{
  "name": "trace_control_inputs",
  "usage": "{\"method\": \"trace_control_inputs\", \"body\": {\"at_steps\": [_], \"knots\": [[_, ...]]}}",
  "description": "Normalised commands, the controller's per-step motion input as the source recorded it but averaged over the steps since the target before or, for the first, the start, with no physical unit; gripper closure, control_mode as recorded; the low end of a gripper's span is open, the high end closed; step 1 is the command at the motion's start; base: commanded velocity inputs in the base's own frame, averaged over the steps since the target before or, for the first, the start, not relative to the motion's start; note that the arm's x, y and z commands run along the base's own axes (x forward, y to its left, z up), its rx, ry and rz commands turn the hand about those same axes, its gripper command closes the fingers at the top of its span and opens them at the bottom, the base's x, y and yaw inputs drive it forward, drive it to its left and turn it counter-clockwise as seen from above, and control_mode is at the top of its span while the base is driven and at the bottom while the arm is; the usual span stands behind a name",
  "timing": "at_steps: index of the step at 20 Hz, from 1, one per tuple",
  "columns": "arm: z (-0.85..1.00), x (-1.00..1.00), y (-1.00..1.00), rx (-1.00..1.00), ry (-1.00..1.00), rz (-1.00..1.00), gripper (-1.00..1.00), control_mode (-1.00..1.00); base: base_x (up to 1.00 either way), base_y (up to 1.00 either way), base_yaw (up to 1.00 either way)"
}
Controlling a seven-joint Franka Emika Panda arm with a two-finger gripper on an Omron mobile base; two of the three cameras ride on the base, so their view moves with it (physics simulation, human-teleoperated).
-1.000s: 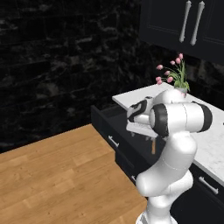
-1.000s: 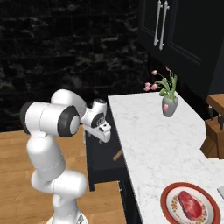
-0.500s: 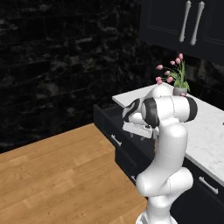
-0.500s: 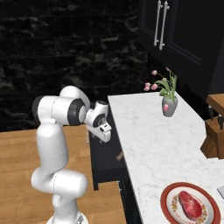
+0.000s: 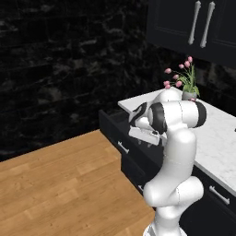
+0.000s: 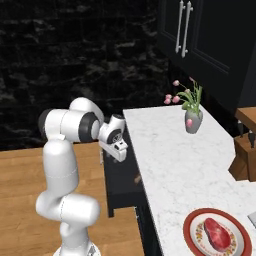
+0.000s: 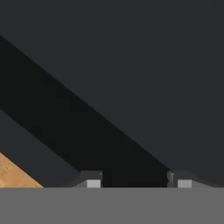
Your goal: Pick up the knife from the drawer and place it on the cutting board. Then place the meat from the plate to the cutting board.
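My gripper (image 5: 146, 137) (image 6: 119, 150) hangs over the open black drawer (image 5: 120, 138) (image 6: 120, 180), pointing down into it. In the hand view the two fingertips (image 7: 91, 179) stand apart with nothing between them, over the drawer's dark inside (image 7: 131, 96). A small light brown bit, seemingly the knife's handle (image 6: 137, 178), peeks out in the drawer beside the counter edge; the blade is hidden. The pinkish-red meat (image 6: 219, 234) lies on the red-rimmed plate (image 6: 192, 225) at the near right of the counter. The cutting board is out of view.
A white marble counter (image 6: 165, 150) (image 5: 216, 138) runs beside the drawer. On it stand a vase of pink flowers (image 6: 191, 120) (image 5: 188, 90) and a wooden knife block (image 6: 245, 150). Black upper cabinets (image 6: 190, 30) hang above. Wooden floor (image 5: 60, 189) lies left of the drawer.
The arm's upper links have swung in towards the drawer, and the hand has stayed at about the same height over it. The fingers hold nothing.
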Motion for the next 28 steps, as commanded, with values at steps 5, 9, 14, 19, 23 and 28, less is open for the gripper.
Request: {"method": "trace_control_inputs", "body": {"at_steps": [5,9,14,19,23,28], "knots": [[-0.38,0.0,0.67,0.1,0.02,0.0,-1.0,-1.0,0.0,0.0,0.0],[-0.42,0.0,0.85,0.09,0.04,0.0,-1.0,-1.0,0.0,0.0,0.0],[-0.49,0.0,1.0,0.05,0.08,0.0,-1.0,-1.0,0.0,0.0,0.0],[-0.38,0.08,0.98,0.03,0.08,0.0,-1.0,-1.0,0.0,0.0,0.0],[0.0,0.04,0.6,0.0,0.0,0.0,-1.0,-1.0,0.0,0.0,0.0],[0.18,0.0,-0.19,0.01,0.0,0.0,-1.0,-1.0,0.0,0.0,0.0]]}}
